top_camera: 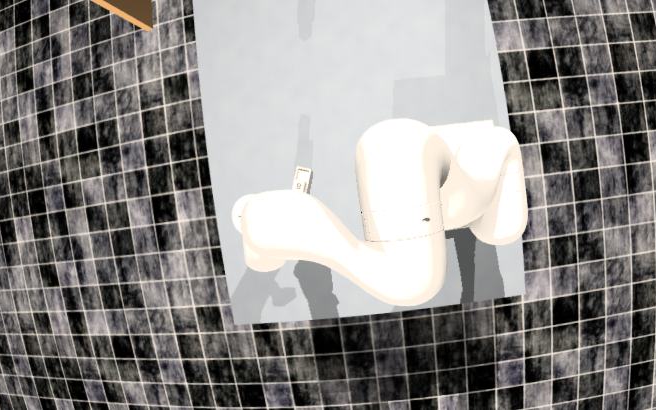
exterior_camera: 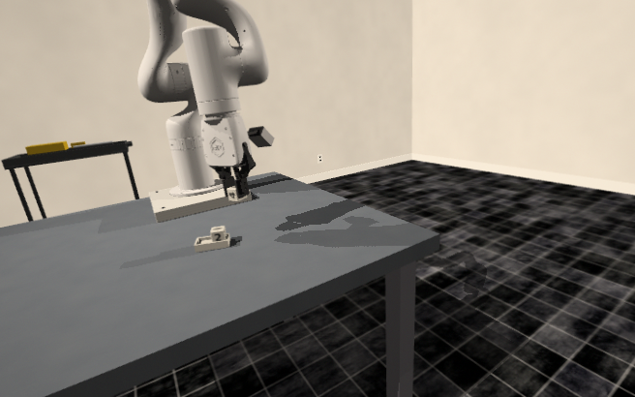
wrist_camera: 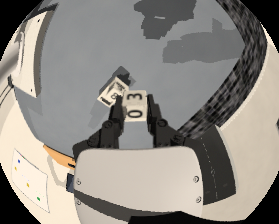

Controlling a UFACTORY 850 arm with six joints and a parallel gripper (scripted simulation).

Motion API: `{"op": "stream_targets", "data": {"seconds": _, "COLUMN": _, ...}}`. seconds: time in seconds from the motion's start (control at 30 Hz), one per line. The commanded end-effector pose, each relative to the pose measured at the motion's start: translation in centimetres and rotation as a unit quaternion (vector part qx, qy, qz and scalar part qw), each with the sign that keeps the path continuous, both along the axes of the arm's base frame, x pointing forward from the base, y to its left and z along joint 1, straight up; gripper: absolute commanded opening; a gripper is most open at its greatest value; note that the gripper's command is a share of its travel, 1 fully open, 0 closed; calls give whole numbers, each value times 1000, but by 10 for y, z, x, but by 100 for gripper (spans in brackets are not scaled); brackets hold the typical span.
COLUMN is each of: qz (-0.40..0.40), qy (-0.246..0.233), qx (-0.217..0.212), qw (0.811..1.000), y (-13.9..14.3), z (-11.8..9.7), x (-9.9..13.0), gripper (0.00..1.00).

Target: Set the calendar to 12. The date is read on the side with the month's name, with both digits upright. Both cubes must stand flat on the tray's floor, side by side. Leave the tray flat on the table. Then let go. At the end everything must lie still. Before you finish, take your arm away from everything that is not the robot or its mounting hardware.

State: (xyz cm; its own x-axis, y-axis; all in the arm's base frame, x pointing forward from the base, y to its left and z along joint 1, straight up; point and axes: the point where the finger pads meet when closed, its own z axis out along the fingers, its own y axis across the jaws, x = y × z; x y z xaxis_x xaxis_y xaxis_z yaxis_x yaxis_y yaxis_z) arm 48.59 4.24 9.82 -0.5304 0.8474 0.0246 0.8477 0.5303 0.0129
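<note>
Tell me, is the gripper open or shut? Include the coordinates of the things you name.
Shut on a cube (exterior_camera: 233,194) (wrist_camera: 135,106): the wrist view shows it between the fingers of the gripper (exterior_camera: 235,193) (wrist_camera: 134,102).

You can see a gray table (top_camera: 351,66) (exterior_camera: 171,295) (wrist_camera: 85,50). Your tray (top_camera: 296,173) (exterior_camera: 213,247) (wrist_camera: 103,98) is cream, and the cubes are cream with black numbers. Your robot arm (top_camera: 402,178) (exterior_camera: 211,64) is white. The gripper's fingers (exterior_camera: 244,184) are black. The floor (top_camera: 91,203) (exterior_camera: 557,276) (wrist_camera: 250,55) has black and gray squares with pale lines. You have yellow on the black side table (exterior_camera: 93,147).
</note>
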Motion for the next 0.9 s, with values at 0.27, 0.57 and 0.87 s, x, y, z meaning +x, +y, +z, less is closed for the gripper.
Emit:
{"op": "stream_targets", "data": {"seconds": 0.27, "qz": -202, "qy": 3, "qx": -17, "qw": 979, "y": 16, "z": -1, "x": 4, "gripper": 27}}
{"op": "stream_targets", "data": {"seconds": 0.57, "qz": -337, "qy": 5, "qx": -17, "qw": 941, "y": 27, "z": -2, "x": 6, "gripper": 27}}
{"op": "stream_targets", "data": {"seconds": 0.87, "qz": -401, "qy": 5, "qx": -17, "qw": 916, "y": 32, "z": -2, "x": 6, "gripper": 27}}
